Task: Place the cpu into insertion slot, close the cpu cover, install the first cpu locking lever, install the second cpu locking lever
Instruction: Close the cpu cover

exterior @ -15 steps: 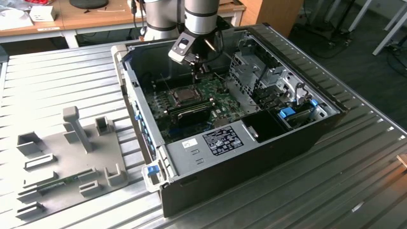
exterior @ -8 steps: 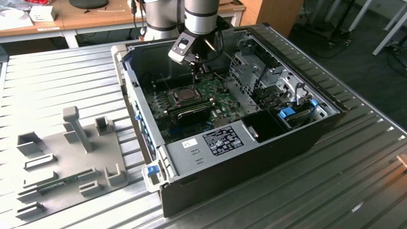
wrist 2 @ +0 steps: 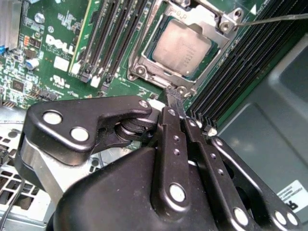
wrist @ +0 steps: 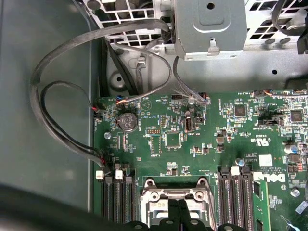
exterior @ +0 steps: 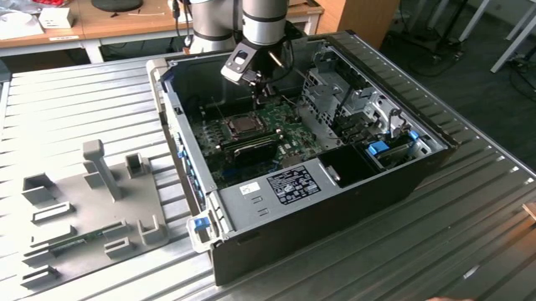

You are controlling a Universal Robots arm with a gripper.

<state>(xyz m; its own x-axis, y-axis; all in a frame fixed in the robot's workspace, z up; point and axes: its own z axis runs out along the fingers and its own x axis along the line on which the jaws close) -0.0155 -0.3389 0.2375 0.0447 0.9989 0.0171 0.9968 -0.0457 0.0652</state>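
Second wrist view | gripper (wrist 2: 176, 98) is seen pinched closed and empty, tip set at the socket (wrist 2: 137, 72) edge, likely for pushing rather than grasping | chip (wrist 2: 183, 48) is seated inside, framed by the lowered cover (wrist 2: 148, 43)

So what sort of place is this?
Probably a robotics lab or workshop: an open computer case lies on a ribbed metal table, a grey fixture plate beside it, wooden desks behind.
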